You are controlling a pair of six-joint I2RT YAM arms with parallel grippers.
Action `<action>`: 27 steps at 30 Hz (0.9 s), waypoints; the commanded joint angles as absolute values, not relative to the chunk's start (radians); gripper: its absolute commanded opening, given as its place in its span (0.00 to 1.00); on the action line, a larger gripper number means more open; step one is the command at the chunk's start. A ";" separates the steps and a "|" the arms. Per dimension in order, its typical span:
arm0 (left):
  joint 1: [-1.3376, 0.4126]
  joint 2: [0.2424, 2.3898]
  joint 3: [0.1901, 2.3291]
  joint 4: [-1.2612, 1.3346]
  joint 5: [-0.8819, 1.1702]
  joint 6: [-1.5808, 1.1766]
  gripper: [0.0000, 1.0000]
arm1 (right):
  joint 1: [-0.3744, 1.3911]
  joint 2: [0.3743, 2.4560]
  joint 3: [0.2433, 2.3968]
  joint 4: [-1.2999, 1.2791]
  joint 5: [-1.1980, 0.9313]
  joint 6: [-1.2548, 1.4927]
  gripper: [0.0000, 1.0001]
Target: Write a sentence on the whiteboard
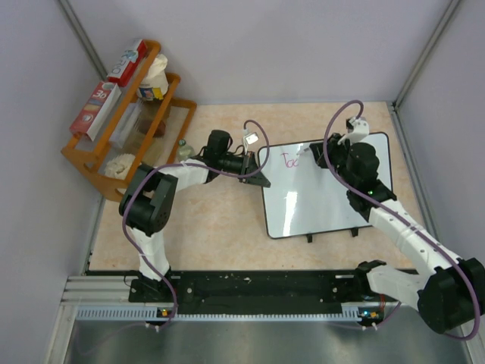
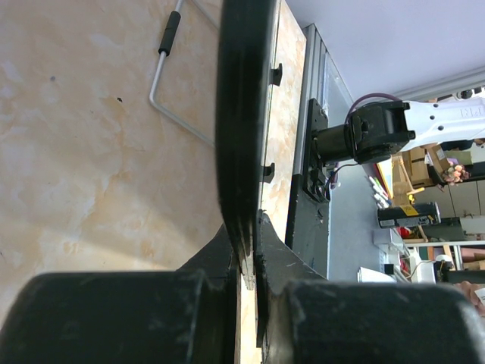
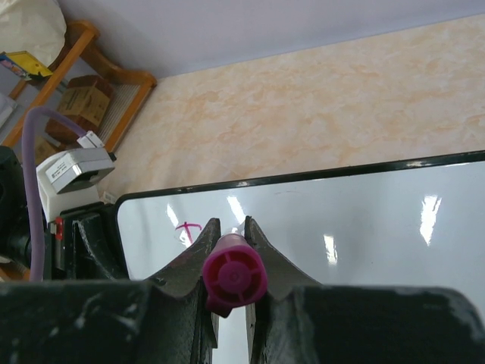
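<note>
Sentence (image 1: 292,160) is only starting: few pink letters down.
R gripper (image 3: 230,224) is pinching marker (image 3: 235,274), letters beside its tips; L gripper (image 2: 248,250) is clamping whiteboard (image 1: 318,197) edge; most wording left.

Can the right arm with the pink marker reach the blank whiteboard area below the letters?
Probably yes. The right gripper, holding the marker, is over the whiteboard beside the letters; nothing lies on the blank surface, and the left gripper clamps only the board's left edge.

White arms (image 1: 154,249), black joints (image 1: 148,206), purple cables (image 3: 29,197)
</note>
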State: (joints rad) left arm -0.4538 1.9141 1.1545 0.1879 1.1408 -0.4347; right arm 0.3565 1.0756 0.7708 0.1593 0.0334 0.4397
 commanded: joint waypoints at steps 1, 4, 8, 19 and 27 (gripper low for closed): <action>-0.480 1.934 1.137 0.170 1.151 -0.382 0.00 | 0.345 1.037 0.736 0.160 0.017 0.419 0.00; -0.480 1.933 1.138 0.170 1.150 -0.380 0.00 | 0.345 1.025 0.724 0.147 0.012 0.419 0.00; -0.480 1.933 1.137 0.172 1.149 -0.382 0.00 | 0.345 1.011 0.709 0.138 0.006 0.417 0.00; -0.480 1.934 1.141 0.170 1.147 -0.383 0.00 | 0.345 0.963 0.666 0.121 0.014 0.416 0.00; -0.480 1.933 1.140 0.170 1.146 -0.385 0.00 | 0.345 0.956 0.680 0.123 0.043 0.419 0.00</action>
State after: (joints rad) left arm -0.4538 1.9163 1.1545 0.1890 1.1416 -0.4370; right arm 0.3565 0.9768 0.6731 0.1192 0.0067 0.4374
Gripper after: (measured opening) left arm 0.069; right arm 0.127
